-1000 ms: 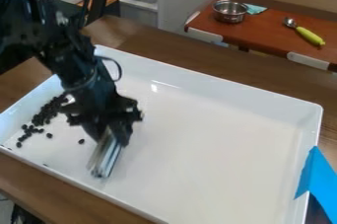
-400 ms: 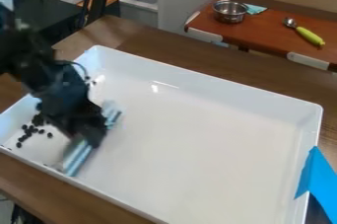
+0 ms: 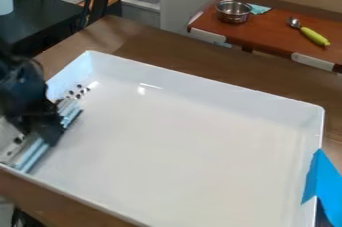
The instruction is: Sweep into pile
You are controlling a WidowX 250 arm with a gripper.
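So the black two-finger gripper [image 3: 48,130] is at the left end of the shallow white rectangular tray [image 3: 200,82], right over a long pale-blue and silver bar [image 3: 35,153] lying slantwise there — can't tell how far the jaws are open or whether they've got hold of it. Some small black bean-like bits [image 3: 71,92] sit near the bar's far end, with a few more on its left side

Arm [image 3: 20,83]: cut by left edge, blurred. Pincer [image 3: 48,127]: blurred. Sweeper [image 3: 31,156]: middle hidden behind pincer. Beans [image 3: 79,91]: too small to count. Tray [image 3: 200,88]: cut by left and bottom edges. Tape [image 3: 323,178]: cut by right edge.
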